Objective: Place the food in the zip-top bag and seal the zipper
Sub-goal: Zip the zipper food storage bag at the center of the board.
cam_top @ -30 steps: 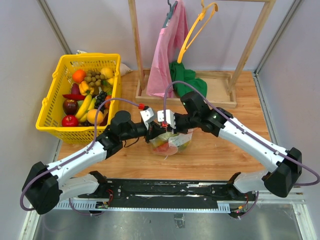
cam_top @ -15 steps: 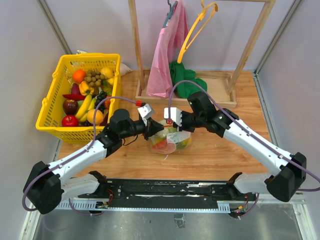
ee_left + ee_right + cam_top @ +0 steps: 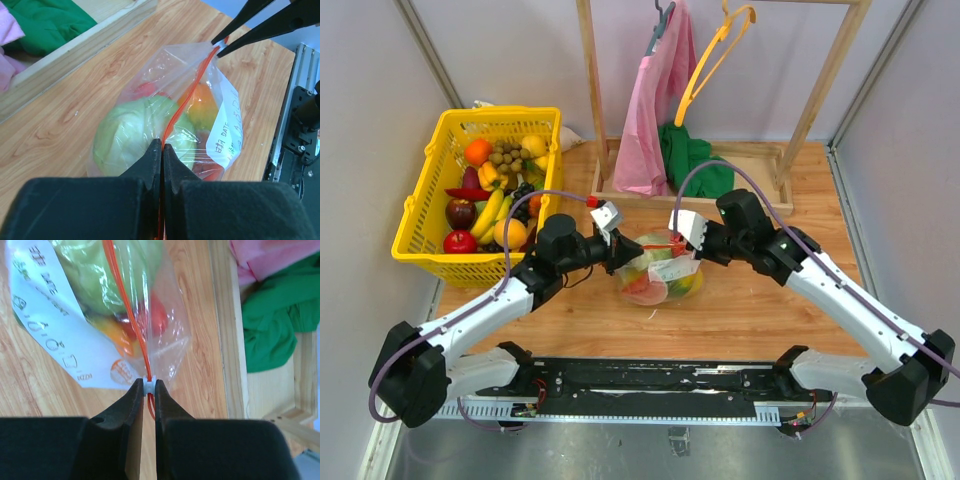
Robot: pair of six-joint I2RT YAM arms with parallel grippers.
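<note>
The clear zip-top bag [image 3: 658, 272] lies on the table between my arms. It holds a pale green round piece [image 3: 131, 131], an orange [image 3: 202, 107] and a red piece [image 3: 157, 315]. The red-orange zipper [image 3: 183, 104] runs along its raised top edge. My left gripper [image 3: 626, 252] is shut on the zipper's left end [image 3: 162, 145]. My right gripper [image 3: 677, 243] is shut on the small white slider [image 3: 148, 385] at the zipper's right end. Its fingers [image 3: 240, 22] show in the left wrist view. The white label [image 3: 52, 327] faces the near side.
A yellow basket [image 3: 417, 212] of toy fruit stands at the back left. A wooden rack base [image 3: 755, 190] lies behind the bag, with a pink garment [image 3: 655, 110], a green cloth [image 3: 695, 165] and a yellow hanger [image 3: 715, 60].
My right gripper has slid to the right along the zipper, away from the left gripper, to the bag's right end. The left gripper has held its end and shifted slightly left.
</note>
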